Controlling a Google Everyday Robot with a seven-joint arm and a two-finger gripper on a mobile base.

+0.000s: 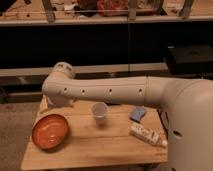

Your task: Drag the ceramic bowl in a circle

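The ceramic bowl (50, 131), wide, shallow and orange-red with a darker rim, sits on the front left of the wooden table (100, 147). My white arm (105, 90) reaches from the right across the back of the table and bends at an elbow (60, 75) above the back left corner. My gripper is hidden behind that bend, somewhere above and behind the bowl. Nothing shows it touching the bowl.
A small white cup (99, 112) stands upright mid-table, right of the bowl. A blue sponge-like item (138, 114) and a white tube (147, 135) lie at the right. My white base (192, 130) fills the right edge. Dark shelving (100, 45) stands behind.
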